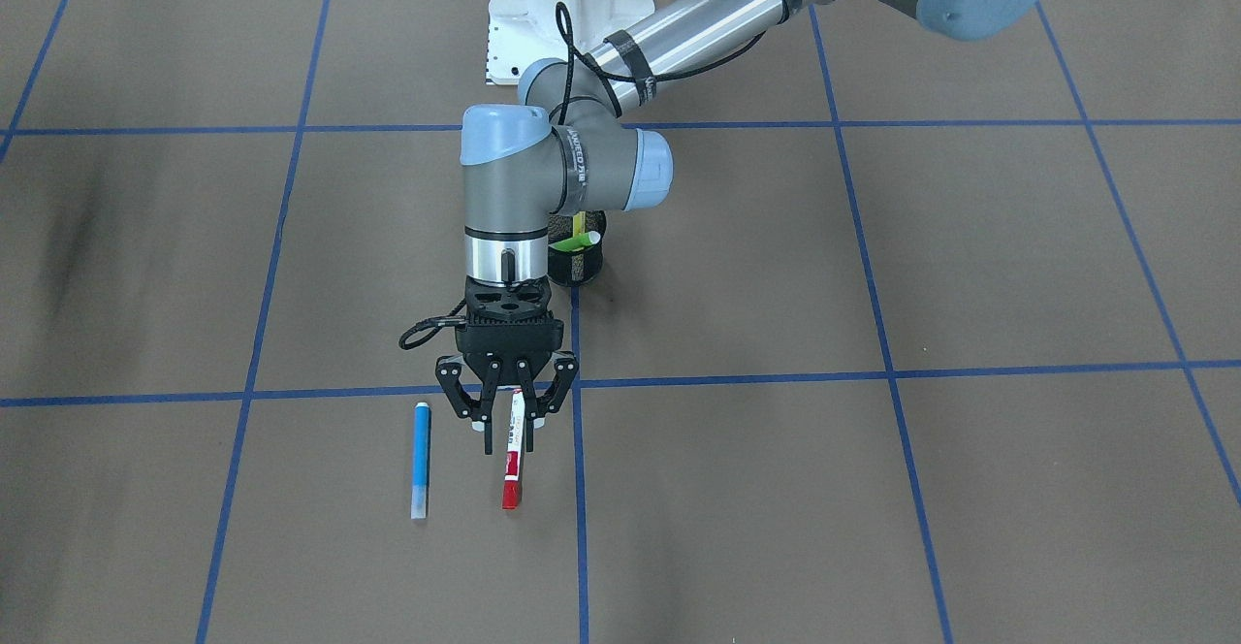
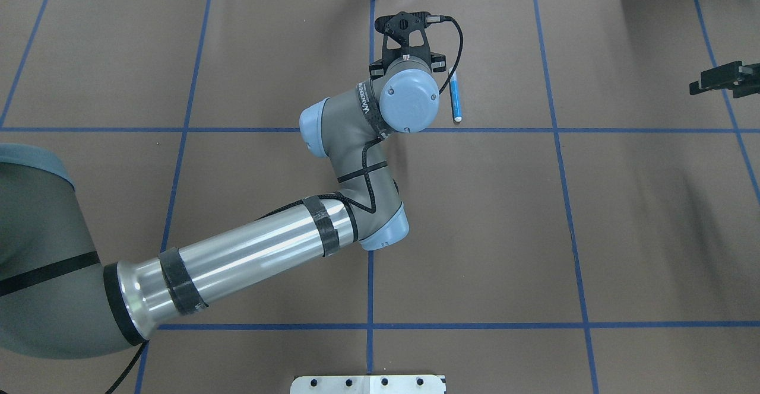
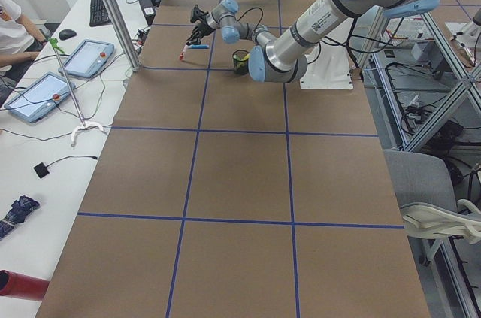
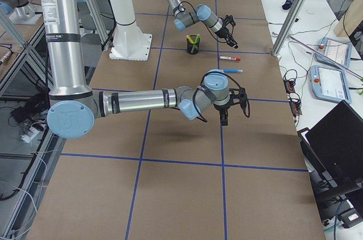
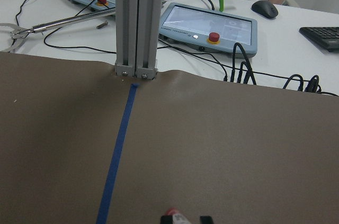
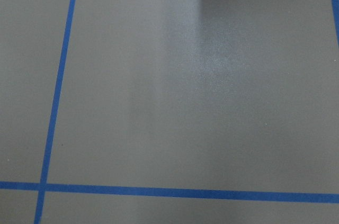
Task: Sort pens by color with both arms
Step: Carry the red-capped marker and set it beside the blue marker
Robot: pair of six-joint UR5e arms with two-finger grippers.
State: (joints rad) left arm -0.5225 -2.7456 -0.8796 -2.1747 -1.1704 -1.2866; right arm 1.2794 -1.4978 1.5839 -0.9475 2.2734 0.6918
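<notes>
The red-and-white pen (image 1: 514, 450) lies on the brown table with its red cap toward the operators' side. My left gripper (image 1: 508, 435) points down over the pen's white end, its jaws partly open on either side of it, well above the table. The blue pen (image 1: 420, 460) lies parallel a little way off and also shows in the overhead view (image 2: 455, 100). A lime green pen (image 1: 572, 241) stands in the black mesh cup (image 1: 579, 266), with a thin yellow one beside it. My right gripper (image 2: 709, 80) hangs at the table's right edge, and its jaws are unclear.
Blue tape lines divide the table into squares. The white pedestal base (image 1: 567, 4) stands at the robot's side. A metal post (image 5: 136, 23), touch panels and cables stand past the far table edge. The right wrist view shows only bare table.
</notes>
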